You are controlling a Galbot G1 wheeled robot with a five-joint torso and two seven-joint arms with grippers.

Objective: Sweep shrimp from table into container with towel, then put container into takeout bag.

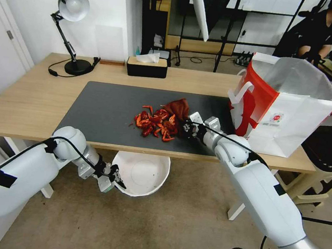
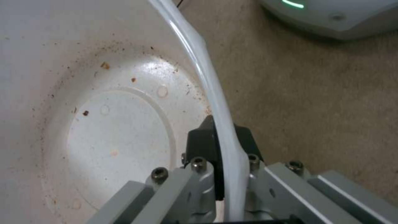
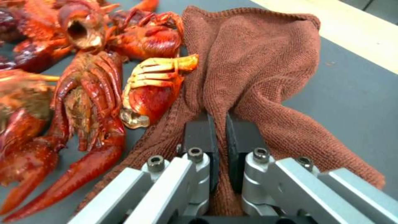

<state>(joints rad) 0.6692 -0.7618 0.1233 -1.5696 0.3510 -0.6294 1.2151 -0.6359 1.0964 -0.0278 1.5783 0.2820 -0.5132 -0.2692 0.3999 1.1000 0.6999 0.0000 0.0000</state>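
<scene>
Shrimp point(image 1: 156, 124) lie heaped on the dark mat point(image 1: 103, 112) of the desk point(image 1: 24, 99), touching the towel point(image 1: 178, 108), which the right gripper point(image 1: 185, 127) pinches between its jaws. Below the desk's front edge, the left gripper point(image 1: 117, 179) clamps the bowl point(image 1: 143, 174) by its rim. A takeout bag point(image 1: 285, 107) stands right of the pile; a tissue box point(image 1: 147, 66) and lamp point(image 1: 71, 28) stand behind.

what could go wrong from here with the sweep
The container, pinched by its rim in the left gripper, sits below the desk's front edge; pieces swept straight off the table edge could miss it. The towel, bunched in the right gripper, may ride over shells and leave some behind.
</scene>
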